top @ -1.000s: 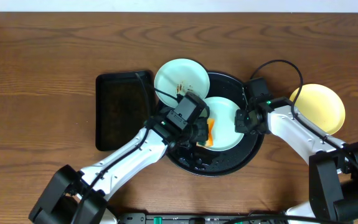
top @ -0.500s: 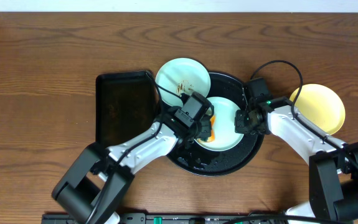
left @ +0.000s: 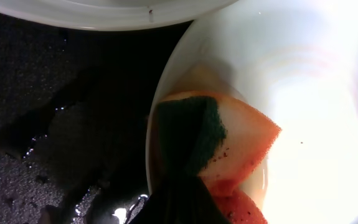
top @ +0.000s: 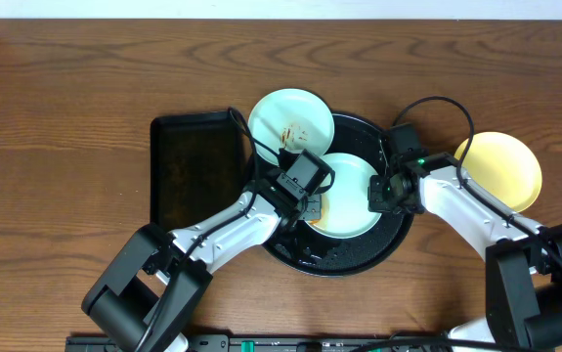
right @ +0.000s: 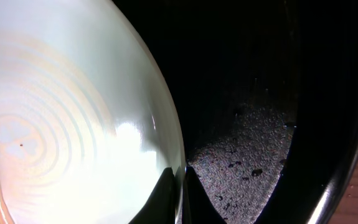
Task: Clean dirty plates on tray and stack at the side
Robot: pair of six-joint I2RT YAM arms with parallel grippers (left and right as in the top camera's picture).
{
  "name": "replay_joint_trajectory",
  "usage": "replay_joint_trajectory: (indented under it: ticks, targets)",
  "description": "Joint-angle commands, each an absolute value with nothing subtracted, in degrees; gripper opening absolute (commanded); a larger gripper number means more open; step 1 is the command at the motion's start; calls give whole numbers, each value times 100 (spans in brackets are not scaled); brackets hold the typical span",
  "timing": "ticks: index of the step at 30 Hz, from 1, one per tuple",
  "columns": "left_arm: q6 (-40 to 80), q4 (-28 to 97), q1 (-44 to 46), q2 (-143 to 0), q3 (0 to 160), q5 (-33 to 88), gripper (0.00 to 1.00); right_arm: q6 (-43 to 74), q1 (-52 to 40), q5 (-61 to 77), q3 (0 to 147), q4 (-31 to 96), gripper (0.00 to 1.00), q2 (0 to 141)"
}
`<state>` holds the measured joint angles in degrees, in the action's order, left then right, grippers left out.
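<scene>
A pale mint plate point(top: 354, 191) lies in the round black tray point(top: 344, 259). My left gripper point(top: 310, 203) is over the plate's left edge, shut on an orange sponge with a green scouring face point(left: 228, 143). The sponge presses on the plate point(left: 315, 93) by its rim. My right gripper point(top: 378, 191) is shut on the same plate's right rim point(right: 177, 168), one finger on each side. A second mint plate point(top: 290, 122) with brown smears overlaps the tray's upper-left rim. A pale yellow plate point(top: 500, 166) sits on the table to the right.
A smaller rectangular black tray point(top: 194, 171) lies left of the round one. The round tray's floor point(right: 253, 149) is wet, with droplets. Bare wooden table point(top: 65, 117) lies all around.
My left gripper has slid the sponge leftward across the plate to its left edge, and the sponge is now mostly hidden under the gripper from above. The right gripper has held still.
</scene>
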<state>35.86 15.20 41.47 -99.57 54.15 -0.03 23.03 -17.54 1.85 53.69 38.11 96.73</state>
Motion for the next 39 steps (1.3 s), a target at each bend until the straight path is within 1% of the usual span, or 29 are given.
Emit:
replay_joint_trajectory:
  ticks: [1, 6, 10, 14, 19, 20, 21, 22, 24, 25, 27, 31, 35, 39]
  targets:
    - [3409, 1708, 4119, -9861, 5387, -211, 8, 2268, -1765, -222, 5264, 4010, 1, 9710]
    - [3409, 1706, 4119, -9393, 5391, 298, 8, 2268, -1765, -414, 5264, 4093, 1, 9710]
    - [3409, 1708, 4117, -8820, 5391, 355, 8, 2265, -1765, -451, 5264, 4115, 1, 9710]
    - [3299, 1809, 4077, -8357, 5389, 165, 8, 2265, -1765, -471, 5264, 4121, 1, 9710]
    - [3297, 2565, 3732, -8066, 5389, -613, 8, 2268, -1758, -467, 5264, 4097, 2, 9710]
    - [3240, 2792, 3492, -8040, 5389, -718, 8, 2265, -1758, -438, 5264, 3970, 28, 9710]
    - [3140, 2869, 3319, -8036, 5389, -711, 8, 2268, -1761, -419, 5264, 3907, 44, 9710]
    - [3059, 2932, 3140, -8036, 5389, -716, 8, 2265, -1761, -401, 5264, 3861, 50, 9710]
    - [2985, 2980, 2768, -8036, 5389, -714, 8, 2265, -1761, -403, 5264, 3804, 54, 9710]
    - [2941, 2982, 2593, -8036, 5389, -714, 8, 2268, -1761, -403, 5264, 3785, 52, 9710]
    - [2915, 2974, 2222, -8036, 5389, -714, 8, 2268, -1761, -401, 5264, 3754, 32, 9710]
    - [2915, 2974, 1531, -8084, 5389, -711, 8, 2268, -1761, -401, 5264, 3800, 2, 9710]
    - [2915, 3002, 991, -8248, 5374, -602, 8, 2268, -1761, -401, 5264, 3962, 1, 9710]
    - [2825, 2995, 733, -8527, 5374, -226, 8, 2305, -1761, -403, 5266, 4075, 1, 9708]
